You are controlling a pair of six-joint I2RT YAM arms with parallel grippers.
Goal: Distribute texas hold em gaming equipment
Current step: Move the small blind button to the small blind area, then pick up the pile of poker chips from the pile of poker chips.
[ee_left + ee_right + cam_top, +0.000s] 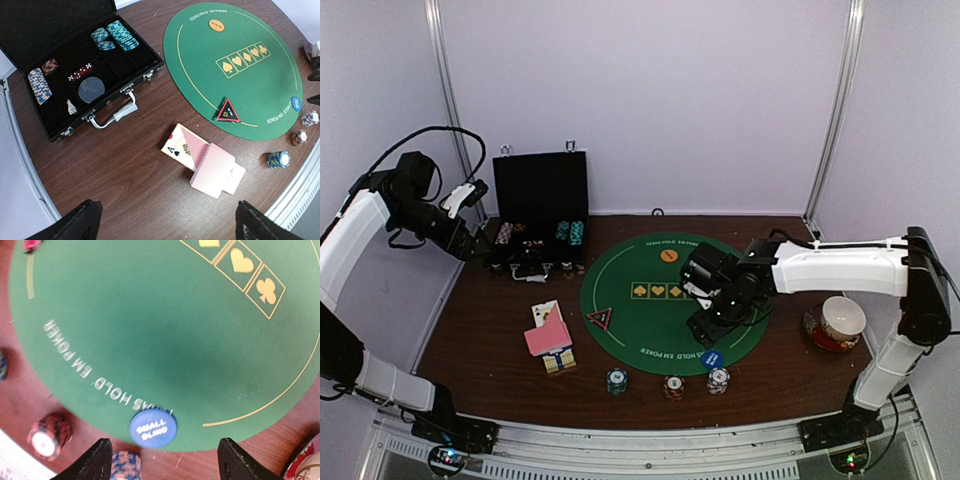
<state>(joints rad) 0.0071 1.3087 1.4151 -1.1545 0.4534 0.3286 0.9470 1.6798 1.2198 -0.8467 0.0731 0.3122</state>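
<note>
Right claw (163, 442) hangs open and empty just above the blue button (153, 427) lying at the near edge of the green mat (150, 330), arm stretched leftward, wrist bent down. Left claw (169, 207) gapes wide, empty, hovering by the black case (45, 25); pink-backed cards (212, 167) lie on the tabletop (125, 165).

The open case (540, 215) stands at the far left of the table (480, 340). The poker mat (640, 325) lies at the centre. The playing cards (550, 338) lie to its left, nearer my bases. Three chip stacks (673, 386) line its near edge, and the small-blind button (713, 358) rests on its near rim.
</note>
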